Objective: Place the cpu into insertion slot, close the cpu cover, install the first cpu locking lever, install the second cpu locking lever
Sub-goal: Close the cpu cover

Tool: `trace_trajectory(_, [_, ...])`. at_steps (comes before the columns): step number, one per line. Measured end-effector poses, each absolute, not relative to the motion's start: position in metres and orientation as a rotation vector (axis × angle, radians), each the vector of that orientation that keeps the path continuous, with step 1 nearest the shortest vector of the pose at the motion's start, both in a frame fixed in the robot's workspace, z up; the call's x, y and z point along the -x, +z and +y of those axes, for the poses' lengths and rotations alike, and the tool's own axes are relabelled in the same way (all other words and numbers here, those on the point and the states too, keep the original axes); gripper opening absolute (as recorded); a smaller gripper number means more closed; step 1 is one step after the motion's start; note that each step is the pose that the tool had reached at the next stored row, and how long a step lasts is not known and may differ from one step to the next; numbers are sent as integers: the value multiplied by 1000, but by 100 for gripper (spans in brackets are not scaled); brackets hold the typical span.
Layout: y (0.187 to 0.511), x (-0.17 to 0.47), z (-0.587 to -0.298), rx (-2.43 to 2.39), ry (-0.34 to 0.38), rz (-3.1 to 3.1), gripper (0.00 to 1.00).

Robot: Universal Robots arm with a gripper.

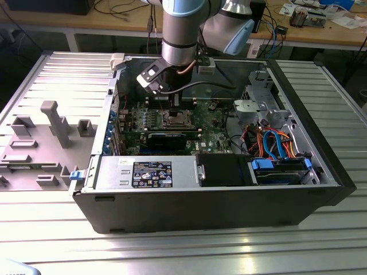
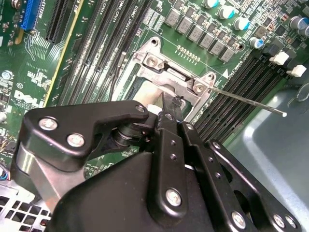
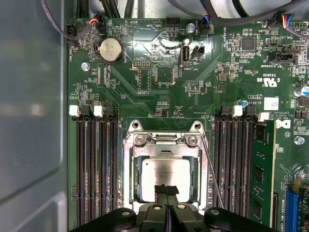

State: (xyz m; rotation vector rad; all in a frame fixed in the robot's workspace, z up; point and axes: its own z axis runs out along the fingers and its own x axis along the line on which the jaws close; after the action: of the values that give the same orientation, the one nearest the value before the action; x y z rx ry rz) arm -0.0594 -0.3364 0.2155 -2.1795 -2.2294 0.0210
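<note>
Black hand (image 3: 166, 191) at square silvery cpu (image 3: 162, 171)

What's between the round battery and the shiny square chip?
In the first wrist view, green circuit board with tiny parts, then the silvery cpu cover rim.

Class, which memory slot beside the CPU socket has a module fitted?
The outermost slot in the bank nearest the blue connector: it alone holds a green module; the others are empty and black.

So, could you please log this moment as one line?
cpu: seated | cpu cover: down around it | tool: shut, at cover's edge | locking lever: unlatched
</note>
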Motion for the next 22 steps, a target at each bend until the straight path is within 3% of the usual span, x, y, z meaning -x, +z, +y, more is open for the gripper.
trace_trajectory(22, [222, 56, -336, 2179, 21, -2229, 11])
